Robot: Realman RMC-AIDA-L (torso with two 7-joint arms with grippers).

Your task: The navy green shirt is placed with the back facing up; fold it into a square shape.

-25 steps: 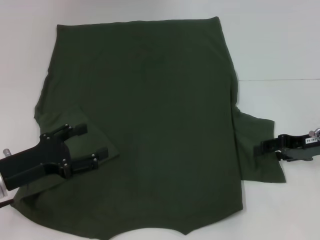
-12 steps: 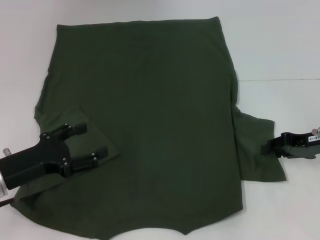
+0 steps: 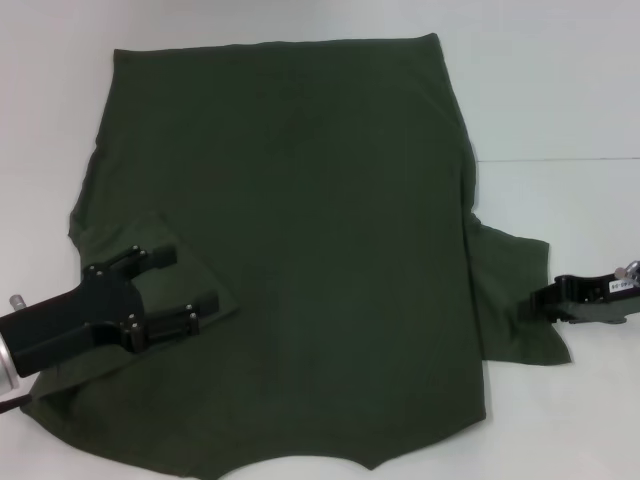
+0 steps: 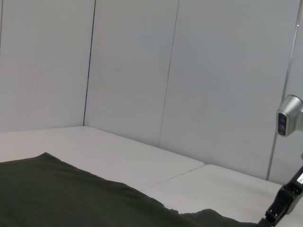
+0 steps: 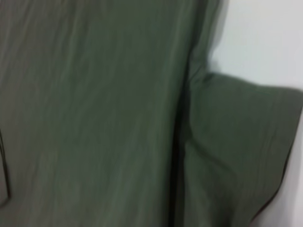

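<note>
The navy green shirt [image 3: 300,220] lies flat on the white table [image 3: 560,90], filling most of the head view. Its left sleeve [image 3: 150,235] is folded inward over the body. My left gripper [image 3: 183,283] is open well above that folded sleeve, holding nothing. My right gripper [image 3: 545,300] is at the outer edge of the spread right sleeve [image 3: 515,290]. The shirt also shows in the left wrist view [image 4: 57,194] and in the right wrist view [image 5: 94,109], where the right sleeve [image 5: 236,142] lies flat.
A seam [image 3: 560,160] runs across the table right of the shirt. Grey wall panels [image 4: 142,71] stand behind the table. The right arm [image 4: 286,198] shows at the edge of the left wrist view.
My right gripper has partly closed at the sleeve's edge. The left gripper has barely moved and stays open. The shirt lies as before.
</note>
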